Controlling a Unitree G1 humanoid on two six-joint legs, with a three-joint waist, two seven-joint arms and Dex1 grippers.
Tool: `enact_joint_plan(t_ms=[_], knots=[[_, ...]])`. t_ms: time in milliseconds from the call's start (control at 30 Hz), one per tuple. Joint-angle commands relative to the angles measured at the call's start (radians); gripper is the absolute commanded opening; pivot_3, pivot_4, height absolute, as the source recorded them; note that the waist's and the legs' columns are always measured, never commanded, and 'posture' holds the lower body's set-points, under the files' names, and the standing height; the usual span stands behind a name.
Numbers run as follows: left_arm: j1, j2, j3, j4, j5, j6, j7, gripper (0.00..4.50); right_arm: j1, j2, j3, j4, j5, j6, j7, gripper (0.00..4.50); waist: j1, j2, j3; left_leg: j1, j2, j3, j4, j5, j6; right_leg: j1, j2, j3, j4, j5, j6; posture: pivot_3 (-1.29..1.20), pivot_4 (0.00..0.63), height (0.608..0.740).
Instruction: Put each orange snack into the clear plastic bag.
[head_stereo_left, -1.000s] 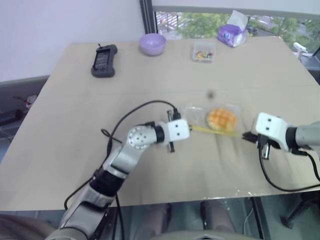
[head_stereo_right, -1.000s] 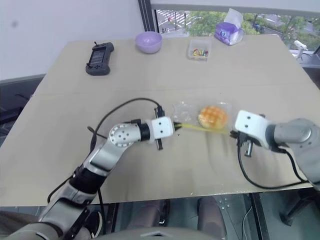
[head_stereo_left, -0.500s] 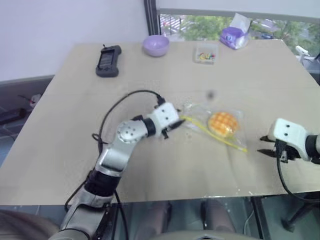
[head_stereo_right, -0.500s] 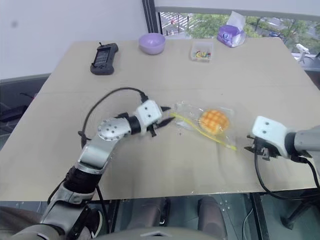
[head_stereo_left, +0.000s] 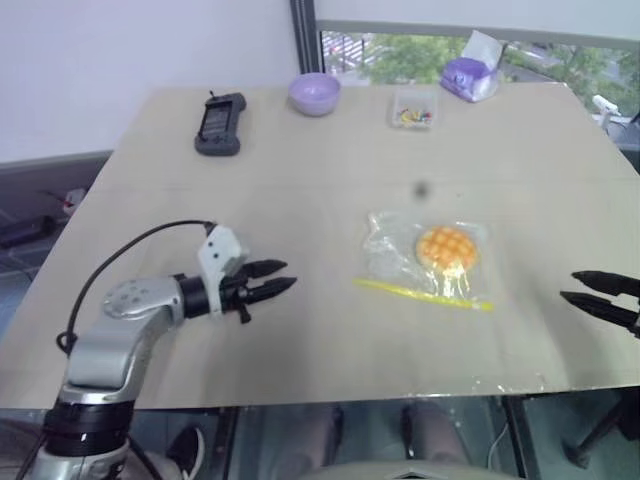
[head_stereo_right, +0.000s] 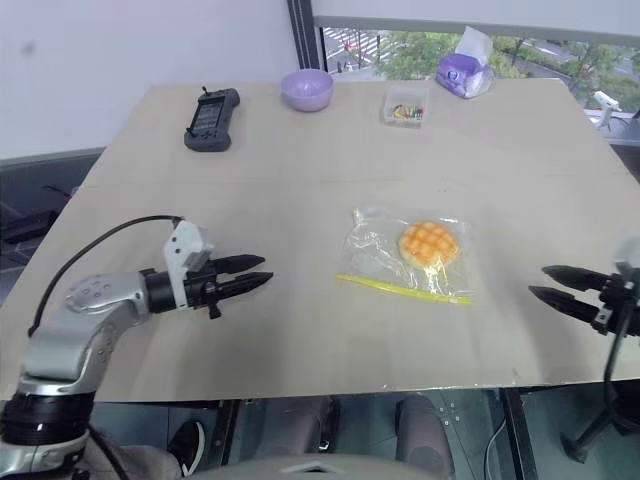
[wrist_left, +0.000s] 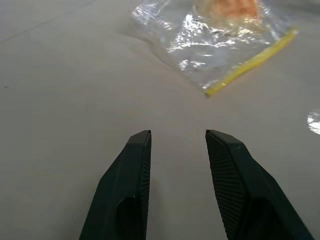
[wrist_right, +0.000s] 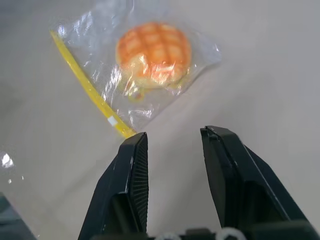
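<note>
Lying inside the clear plastic bag, the orange snack is a round bun with a grid scored on top, near the middle of the tan table. The bag rests flat, its yellow sealing strip along the edge nearest the robot.

The left gripper hovers over the table well to the left of the bag, its 2 black fingers parted with nothing between them, aimed toward the bag. The right gripper is at the table's right edge, apart from the bag, its 2 fingers likewise spread and empty.

At the far side stand a black handheld device, a lavender bowl, a small clear box of colourful bits and a purple tissue pack.
</note>
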Motion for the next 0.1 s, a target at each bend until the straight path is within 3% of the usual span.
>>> enact_joint_plan(t_ms=[33,100], knots=[[0.025,0.036,0.073,-0.057,-0.077,0.014,-0.013,1.84,0.045,0.021,-0.103,0.032,0.034,-0.083,0.035,1.83,-0.001,0.0,0.0,0.0,0.0,0.0,0.0,0.0,0.0,0.0,0.0,0.0,0.0,0.0,0.0,0.0,0.15,0.74],[0.034,0.045,0.081,-0.064,-0.092,0.006,-0.014,1.84,0.049,0.028,-0.105,0.039,0.047,-0.1,0.033,1.83,-0.003,0.0,0.0,0.001,0.0,0.001,0.0,0.0,0.0,0.0,0.0,0.001,0.0,0.0,0.0,0.0,0.15,0.74]])
